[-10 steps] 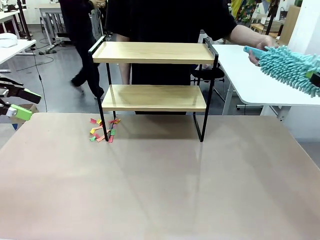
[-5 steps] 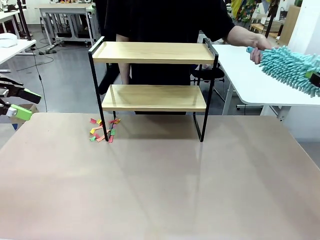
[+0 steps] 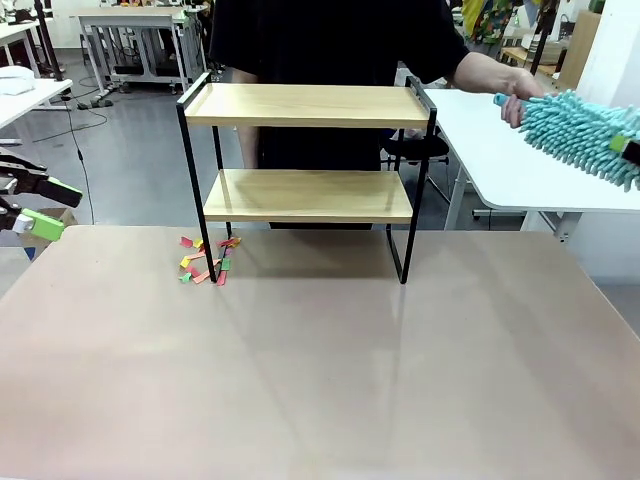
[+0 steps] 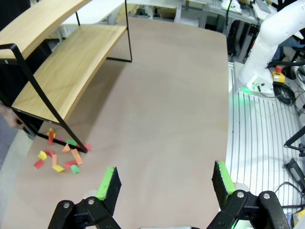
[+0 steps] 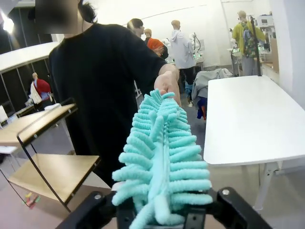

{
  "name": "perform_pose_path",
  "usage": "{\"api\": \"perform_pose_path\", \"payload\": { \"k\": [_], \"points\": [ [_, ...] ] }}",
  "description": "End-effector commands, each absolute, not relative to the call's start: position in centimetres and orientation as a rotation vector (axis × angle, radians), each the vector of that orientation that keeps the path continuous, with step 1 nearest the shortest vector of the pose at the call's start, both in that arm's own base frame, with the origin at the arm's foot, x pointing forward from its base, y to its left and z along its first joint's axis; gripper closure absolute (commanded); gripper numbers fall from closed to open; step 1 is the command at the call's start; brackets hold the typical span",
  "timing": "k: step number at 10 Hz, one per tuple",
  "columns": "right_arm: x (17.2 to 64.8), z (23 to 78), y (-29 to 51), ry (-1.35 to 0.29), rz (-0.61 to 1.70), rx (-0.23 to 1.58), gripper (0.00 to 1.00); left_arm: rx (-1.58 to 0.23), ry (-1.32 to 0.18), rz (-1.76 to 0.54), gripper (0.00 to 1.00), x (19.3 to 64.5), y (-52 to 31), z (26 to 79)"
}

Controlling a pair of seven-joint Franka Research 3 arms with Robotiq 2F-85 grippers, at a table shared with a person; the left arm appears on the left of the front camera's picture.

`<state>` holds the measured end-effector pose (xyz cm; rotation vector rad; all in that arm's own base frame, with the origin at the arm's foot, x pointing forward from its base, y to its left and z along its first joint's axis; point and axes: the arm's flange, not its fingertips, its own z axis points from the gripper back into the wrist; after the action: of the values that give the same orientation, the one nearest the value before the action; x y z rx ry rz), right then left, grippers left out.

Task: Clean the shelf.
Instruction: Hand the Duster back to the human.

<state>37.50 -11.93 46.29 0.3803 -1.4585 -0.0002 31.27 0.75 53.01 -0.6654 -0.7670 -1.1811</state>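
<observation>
The shelf (image 3: 305,105) stands at the table's far side, and both its wooden boards look bare; it also shows in the wrist views (image 4: 71,62) (image 5: 47,174). A teal fluffy duster (image 3: 575,125) (image 5: 159,157) hangs at the far right. Its head lies between the fingers of my right gripper (image 3: 625,150) (image 5: 159,210). The jaws stand partly apart and the fronds hide the pads. The person's hand (image 3: 520,95) (image 5: 167,83) holds the duster's handle end. My left gripper (image 3: 40,205) (image 4: 164,183) hovers open at the table's left edge, holding nothing.
Several coloured paper scraps (image 3: 205,262) (image 4: 59,155) lie on the table by the shelf's front left leg. A white table (image 3: 520,170) stands behind at the right. The person stands right behind the shelf.
The duster has shifted slightly up and right. The person's hand still grips the handle. My right jaws have spread somewhat. The left arm has not moved.
</observation>
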Motion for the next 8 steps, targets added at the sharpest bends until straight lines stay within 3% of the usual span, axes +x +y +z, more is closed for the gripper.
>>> {"api": "perform_pose_path", "payload": {
  "k": [1,5,8],
  "points": [
    [36.3,50.2,-13.9,-1.516,-0.062,0.482,0.00,-0.680,-0.779,-1.179,0.00,31.4,0.7,53.3],
    [34.2,58.7,-21.3,-1.683,-0.326,0.708,0.00,-0.680,-0.779,-1.179,0.00,31.4,0.7,53.3],
    [33.6,59.9,-25.1,-1.714,-0.454,0.775,0.00,-0.680,-0.779,-1.179,0.00,31.4,0.7,53.3]
  ]
}}
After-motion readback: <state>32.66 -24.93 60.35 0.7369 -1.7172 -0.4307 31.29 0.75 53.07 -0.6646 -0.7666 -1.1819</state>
